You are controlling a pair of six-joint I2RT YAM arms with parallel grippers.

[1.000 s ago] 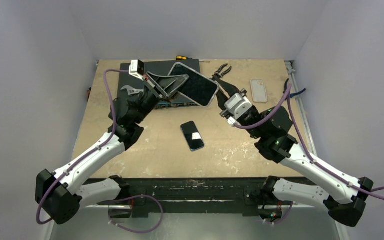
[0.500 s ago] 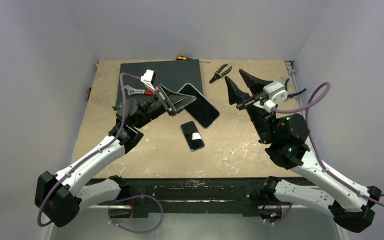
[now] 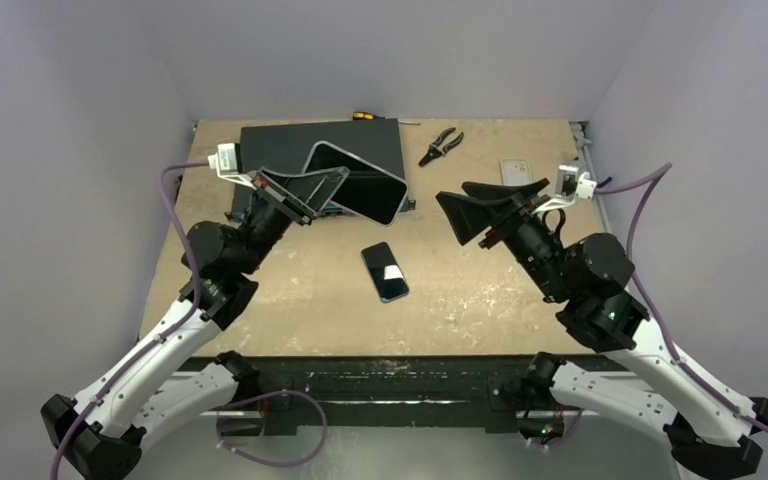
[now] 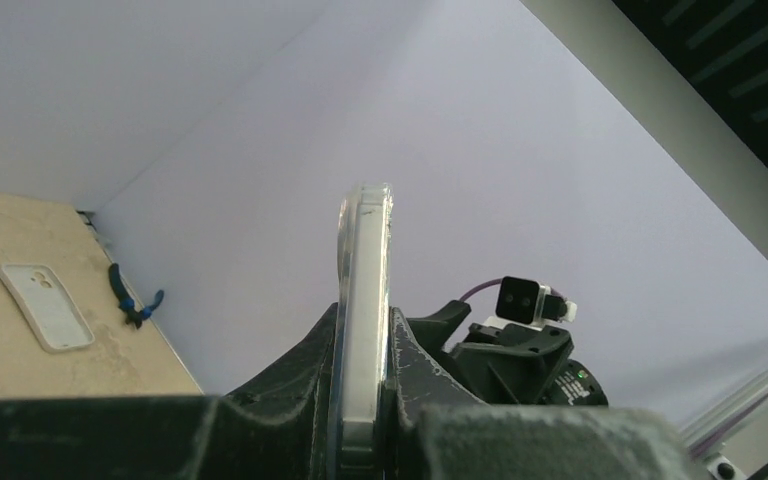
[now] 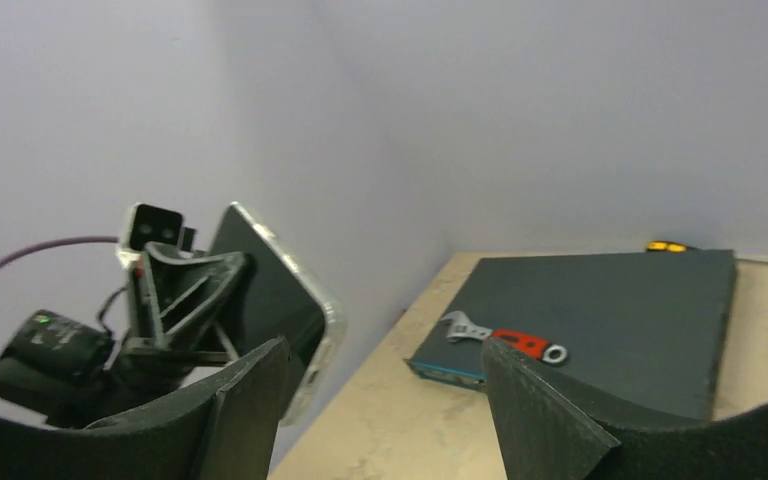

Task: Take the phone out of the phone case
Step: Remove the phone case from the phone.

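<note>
The phone, dark-screened and inside its clear phone case (image 3: 358,184), is held up off the table by my left gripper (image 3: 332,190), which is shut on its lower end. In the left wrist view the cased phone (image 4: 364,300) stands edge-on between the shut fingers (image 4: 430,370). The right wrist view shows the same phone (image 5: 272,285) tilted in the air at the left. My right gripper (image 3: 451,192) hovers open to the phone's right, apart from it, jaws facing left with nothing between them (image 5: 385,345).
A second dark phone (image 3: 385,271) lies flat mid-table. A dark slab (image 3: 290,145) sits at the back, with a red-handled wrench (image 5: 505,340) on it. Pliers (image 3: 441,146), a screwdriver (image 3: 364,116) and an empty white case (image 4: 45,305) lie near the back edge.
My right gripper let go of the cased phone, opened wide and drew back to the right. The left gripper kept its hold and swung the phone up and back to the left.
</note>
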